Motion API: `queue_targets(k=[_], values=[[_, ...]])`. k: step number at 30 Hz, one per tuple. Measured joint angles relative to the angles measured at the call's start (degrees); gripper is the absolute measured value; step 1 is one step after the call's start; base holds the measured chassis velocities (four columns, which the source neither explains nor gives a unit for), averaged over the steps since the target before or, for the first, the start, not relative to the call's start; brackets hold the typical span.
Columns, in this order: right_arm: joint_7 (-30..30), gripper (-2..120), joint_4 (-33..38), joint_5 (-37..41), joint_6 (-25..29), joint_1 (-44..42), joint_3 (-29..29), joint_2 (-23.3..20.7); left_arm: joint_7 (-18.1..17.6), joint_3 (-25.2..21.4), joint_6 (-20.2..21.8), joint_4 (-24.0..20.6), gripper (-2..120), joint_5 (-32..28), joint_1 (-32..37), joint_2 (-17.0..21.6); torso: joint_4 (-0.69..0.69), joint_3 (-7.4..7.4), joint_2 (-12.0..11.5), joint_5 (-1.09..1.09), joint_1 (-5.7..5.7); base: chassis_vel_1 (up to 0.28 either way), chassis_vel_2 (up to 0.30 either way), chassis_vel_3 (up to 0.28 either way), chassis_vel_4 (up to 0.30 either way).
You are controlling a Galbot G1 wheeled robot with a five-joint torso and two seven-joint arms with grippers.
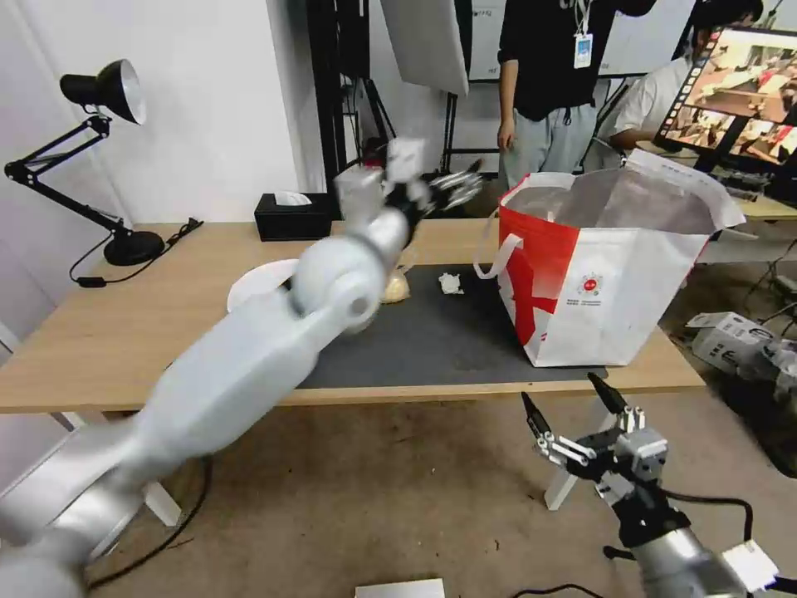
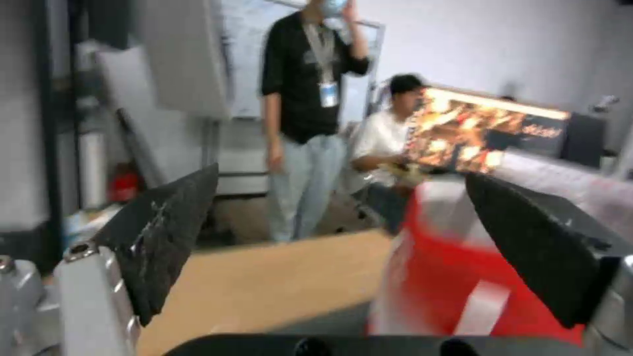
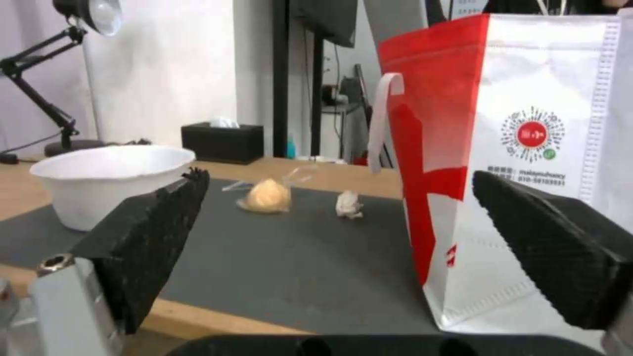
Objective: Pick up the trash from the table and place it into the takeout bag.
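Note:
The red-and-white takeout bag (image 1: 614,274) stands open on the right end of the dark mat (image 1: 415,340) on the light-wood table (image 1: 124,332). My left gripper (image 1: 457,187) is raised above the table near the bag's upper left rim, open and empty; in its wrist view (image 2: 341,174) the bag (image 2: 462,277) lies just ahead. A white bowl (image 1: 257,282), a bagged beige bun (image 1: 396,288) and a crumpled tissue (image 1: 450,284) lie on the mat, the bowl partly behind my left arm. My right gripper (image 1: 558,388) is open just in front of the table's front edge, above the height of the table top, facing the bowl (image 3: 109,183), bun (image 3: 267,196), tissue (image 3: 348,204) and bag (image 3: 527,148).
A black tissue box (image 1: 292,214) sits at the table's back edge and a black desk lamp (image 1: 108,91) at its far left. People and a monitor (image 1: 743,95) are behind the table. Boxes (image 1: 730,340) lie on the floor at the right.

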Motion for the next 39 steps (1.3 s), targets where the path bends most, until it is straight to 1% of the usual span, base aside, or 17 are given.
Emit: queue_targets(k=[1, 2, 4, 5, 7, 8, 9, 13, 15, 16, 18, 19, 22, 24, 26, 33, 39], values=[[0.32, 100, 0.09, 0.10, -0.29, 0.44, -0.16, -0.29, 0.40, -3.29, 0.01, -2.16, 100, 0.85, 4.27, 1.75, -0.02, 0.00, 0.00, -0.02, 0.00, 0.000, 0.000, 0.000, 0.000], [0.32, 100, 0.09, 0.10, -0.29, 0.44, -0.16, -0.29, 0.40, -3.29, 0.01, -2.16, 100, 0.85, 4.27, 1.75, -0.02, 0.00, 0.00, -0.02, 0.00, 0.000, 0.000, 0.000, 0.000], [0.80, 100, 0.14, 0.26, -0.75, 1.20, -0.64, -0.77, 1.27, -10.97, -0.60, -7.45, 100, 3.18, 14.58, 5.54, 0.03, 0.00, 0.00, 0.02, 0.00, 0.000, 0.000, 0.000, 0.000], [0.80, 100, 0.14, 0.26, -0.75, 1.20, -0.64, -0.77, 1.27, -10.97, -0.60, -7.45, 100, 3.18, 14.58, 5.54, 0.03, 0.00, 0.00, 0.02, 0.00, 0.000, 0.000, 0.000, 0.000], [1.14, 100, 0.11, 0.18, -0.85, 1.28, -0.96, -0.25, 1.63, -18.26, -2.02, -12.30, 100, 6.13, 25.72, 7.94, 0.04, -0.01, 0.00, 0.01, -0.01, 0.000, 0.000, 0.000, 0.000], [1.14, 100, 0.11, 0.18, -0.85, 1.28, -0.96, -0.25, 1.63, -18.26, -2.02, -12.30, 100, 6.13, 25.72, 7.94, 0.04, -0.01, 0.00, 0.01, -0.01, 0.000, 0.000, 0.000, 0.000], [1.48, 100, 0.12, -0.35, -0.83, 0.80, -0.87, 0.70, 1.80, -22.17, -2.35, -15.16, 100, 7.30, 31.71, 7.64, 0.02, -0.01, 0.01, 0.03, -0.01, 0.000, 0.000, 0.000, 0.000], [2.32, 100, 0.36, -1.28, -0.76, -0.11, -0.59, 2.59, 3.52, -29.29, -3.03, -19.51, 100, 12.26, 43.03, 4.12, -0.06, -0.01, 0.01, 0.04, 0.00, 0.000, 0.000, 0.000, 0.000], [2.53, 100, 0.33, -2.20, -0.68, -0.30, -0.59, 3.08, 6.74, -35.04, -4.64, -22.09, 100, 18.11, 53.27, -1.03, -0.01, -0.01, 0.01, 0.03, 0.00, 0.000, 0.000, 0.000, 0.000], [2.53, 100, 0.33, -2.20, -0.68, -0.30, -0.59, 3.08, 6.74, -35.04, -4.64, -22.09, 100, 18.11, 53.27, -1.03, -0.01, -0.01, 0.01, 0.03, 0.00, 0.000, 0.000, 0.000, 0.000], [2.73, 100, 0.13, -3.08, -0.45, -0.69, -0.59, 3.84, 10.05, -39.68, -6.78, -25.11, 100, 24.12, 63.86, -7.82, 0.01, -0.01, 0.01, 0.04, -0.01, 0.000, 0.000, 0.000, 0.000], [2.73, 100, 0.13, -3.08, -0.45, -0.69, -0.59, 3.84, 10.05, -39.68, -6.78, -25.11, 100, 24.12, 63.86, -7.82, 0.01, -0.01, 0.01, 0.04, -0.01, 0.000, 0.000, 0.000, 0.000], [3.40, 100, 0.01, -4.62, 0.03, -1.10, -0.63, 5.94, 15.28, -41.04, -11.99, -27.72, 100, 33.94, 73.77, -15.75, -0.01, -0.01, 0.01, 0.07, -0.01, 0.000, 0.000, 0.000, 0.000], [3.43, 100, 0.01, -4.89, 0.18, -1.22, -0.64, 6.31, 16.09, -40.84, -12.89, -27.72, 100, 35.62, 75.02, -16.95, -0.01, -0.01, 0.01, 0.07, -0.01, 0.000, 0.000, 0.000, 0.000], [3.90, 100, 0.19, -6.56, 1.52, -2.53, -0.54, 8.54, 20.00, -39.53, -16.06, -27.70, 100, 41.35, 79.63, -21.36, -0.02, 0.00, 0.01, 0.05, -0.01, 0.000, 0.000, 0.000, 0.000], [5.06, 100, 0.84, -6.73, 1.24, -1.93, -0.96, 8.24, 20.74, -38.80, -18.90, -27.69, 100, 45.01, 82.54, -24.45, -0.02, 0.00, 0.01, 0.04, 0.00, 0.000, 0.000, 0.000, 0.000], [7.45, 100, 0.88, -3.93, -1.94, 1.01, -3.16, 5.08, 20.42, -39.13, -18.44, -27.70, 100, 44.68, 81.21, -23.86, -0.03, 0.00, 0.00, 0.04, 0.00, 0.000, 0.000, 0.000, 0.000]])
